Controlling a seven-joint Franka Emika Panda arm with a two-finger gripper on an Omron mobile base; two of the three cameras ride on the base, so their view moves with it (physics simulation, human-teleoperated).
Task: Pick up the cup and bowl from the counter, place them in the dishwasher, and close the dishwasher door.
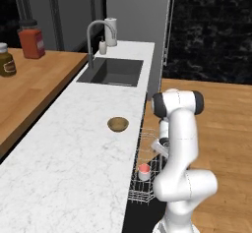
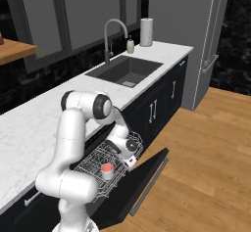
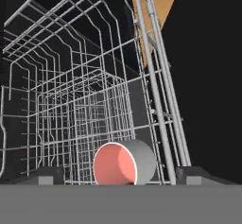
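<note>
We see the gripper (image 3: 118,180) spread wide, cup (image 3: 124,163) beyond its tips, lying in the wire rack (image 3: 71,105); bowl (image 1: 118,124) at counter (image 1: 64,168) edge, ten o'clock of rack, probably next.

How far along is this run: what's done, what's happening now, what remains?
Done: the cup stands in the dishwasher's pulled-out rack. In hand: nothing; the claw is spread open clear of the cup. Left: the bowl sits on the counter, and the dishwasher door hangs open.
</note>
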